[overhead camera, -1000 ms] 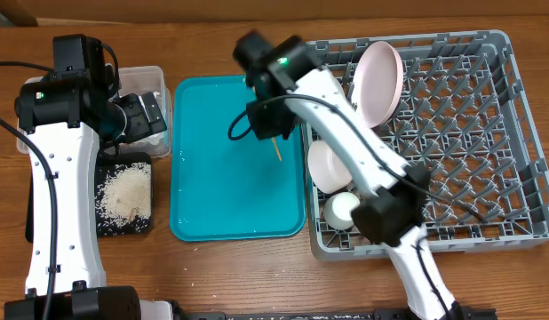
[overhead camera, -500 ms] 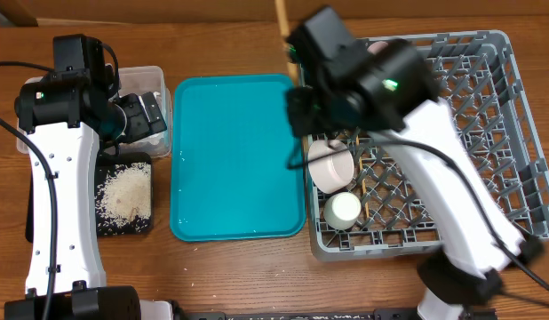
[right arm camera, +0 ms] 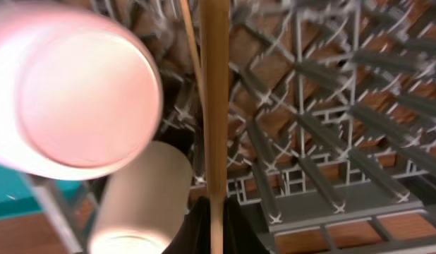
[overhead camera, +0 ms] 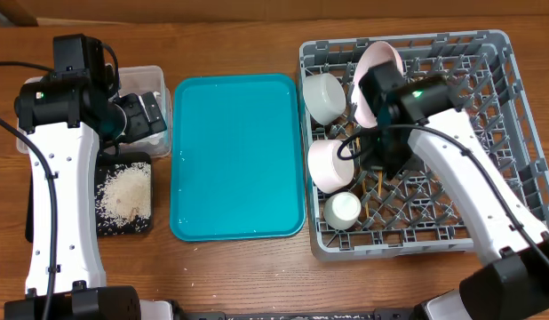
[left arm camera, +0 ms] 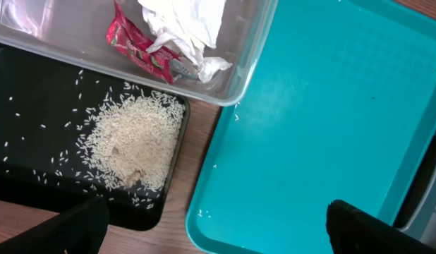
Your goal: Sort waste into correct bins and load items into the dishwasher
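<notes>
My right gripper [overhead camera: 379, 167] [right arm camera: 216, 215] is shut on a wooden chopstick [right arm camera: 216, 106] and holds it low over the grey dish rack [overhead camera: 488, 133]. A second, thinner-looking chopstick [right arm camera: 192, 56] lies in the rack beside it. The rack also holds the pink plate [overhead camera: 378, 67], grey bowl [overhead camera: 323, 96], white bowl [overhead camera: 330, 164] [right arm camera: 77, 92] and small cup [overhead camera: 342, 209] [right arm camera: 140, 204]. My left gripper [overhead camera: 141, 114] [left arm camera: 211, 226] is open and empty above the clear tub [left arm camera: 235, 77], which holds the napkin [left arm camera: 183, 25] and red wrapper [left arm camera: 137, 49]. Rice [left arm camera: 137, 141] lies on the black tray [left arm camera: 34, 92].
The teal tray [overhead camera: 239, 160] [left arm camera: 324, 120] lies bare between the bins and the rack. The clear tub [overhead camera: 155, 76] and black tray [overhead camera: 106, 227] sit at the table's left edge. My left arm stands over them.
My right arm has swung with the chopstick from over the teal tray, up and across, down into the rack's left part. The left arm has not moved.
</notes>
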Controlling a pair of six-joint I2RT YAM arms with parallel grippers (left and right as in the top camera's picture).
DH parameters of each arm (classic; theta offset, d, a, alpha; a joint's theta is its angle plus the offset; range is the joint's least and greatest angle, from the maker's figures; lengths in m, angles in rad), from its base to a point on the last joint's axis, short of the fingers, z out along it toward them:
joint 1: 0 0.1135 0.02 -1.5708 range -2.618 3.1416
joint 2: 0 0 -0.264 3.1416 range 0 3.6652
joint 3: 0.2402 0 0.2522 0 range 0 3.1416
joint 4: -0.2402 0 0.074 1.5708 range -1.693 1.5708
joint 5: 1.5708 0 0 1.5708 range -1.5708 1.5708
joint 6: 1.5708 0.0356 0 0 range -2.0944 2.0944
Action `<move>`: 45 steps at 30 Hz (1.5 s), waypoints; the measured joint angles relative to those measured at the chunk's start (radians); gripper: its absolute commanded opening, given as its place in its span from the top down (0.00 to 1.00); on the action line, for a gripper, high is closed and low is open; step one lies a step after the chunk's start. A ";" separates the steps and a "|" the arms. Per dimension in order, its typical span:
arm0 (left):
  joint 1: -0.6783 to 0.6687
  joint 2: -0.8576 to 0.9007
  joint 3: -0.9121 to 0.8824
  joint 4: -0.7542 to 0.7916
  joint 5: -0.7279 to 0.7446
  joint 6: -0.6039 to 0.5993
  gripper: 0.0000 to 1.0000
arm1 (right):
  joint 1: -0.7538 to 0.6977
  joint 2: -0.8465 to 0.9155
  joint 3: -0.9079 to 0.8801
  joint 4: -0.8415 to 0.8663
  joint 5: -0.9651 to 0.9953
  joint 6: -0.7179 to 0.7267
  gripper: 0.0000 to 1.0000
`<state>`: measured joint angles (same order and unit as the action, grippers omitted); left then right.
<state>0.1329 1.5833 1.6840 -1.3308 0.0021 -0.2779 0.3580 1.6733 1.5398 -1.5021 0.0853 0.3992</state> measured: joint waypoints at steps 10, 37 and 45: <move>0.000 0.000 0.000 -0.001 0.000 0.000 0.00 | 0.000 0.000 -0.146 0.104 0.008 -0.024 0.43; 0.000 0.000 0.000 -0.001 0.000 0.000 0.00 | 0.037 -0.104 0.166 -0.140 0.018 -0.030 0.00; 0.000 0.000 0.000 -0.001 0.000 0.000 0.00 | 0.061 -0.295 0.354 -0.188 -0.101 -0.011 0.00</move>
<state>0.1329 1.5833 1.6840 -1.3315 0.0021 -0.2783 0.4191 1.3785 1.8942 -1.6897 -0.0158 0.3882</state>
